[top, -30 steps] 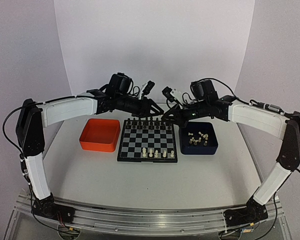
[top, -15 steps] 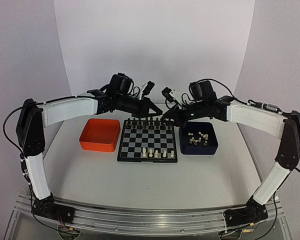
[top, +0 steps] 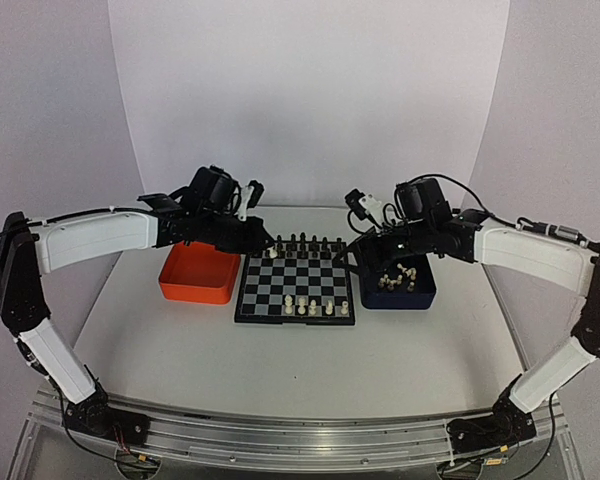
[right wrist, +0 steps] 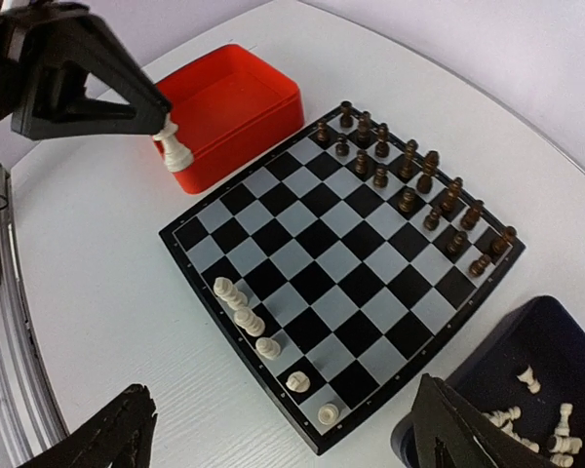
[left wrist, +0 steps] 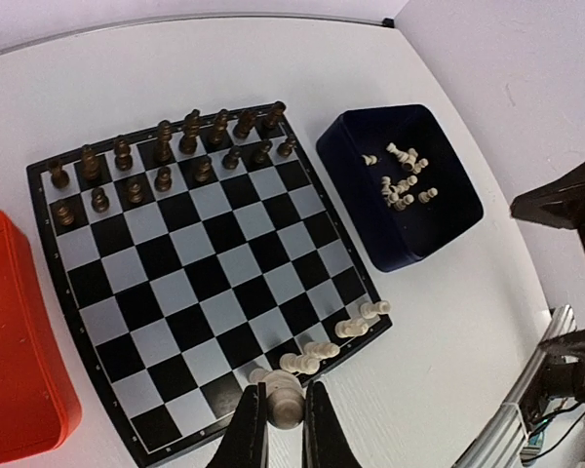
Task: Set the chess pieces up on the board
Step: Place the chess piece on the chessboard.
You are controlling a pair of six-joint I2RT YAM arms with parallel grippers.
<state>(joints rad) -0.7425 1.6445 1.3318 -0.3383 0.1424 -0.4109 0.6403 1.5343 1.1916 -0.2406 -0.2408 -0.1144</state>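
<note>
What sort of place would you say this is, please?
Most likely a robotics lab bench: the left arm and right arm bolted to an aluminium rail, a plain white backdrop, and the board staged between an orange tray and a blue tray.

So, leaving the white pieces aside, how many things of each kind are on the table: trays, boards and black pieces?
Trays: 2, the orange tray and the blue tray
Board: 1
Black pieces: 16, all on the board
Total: 19
</note>
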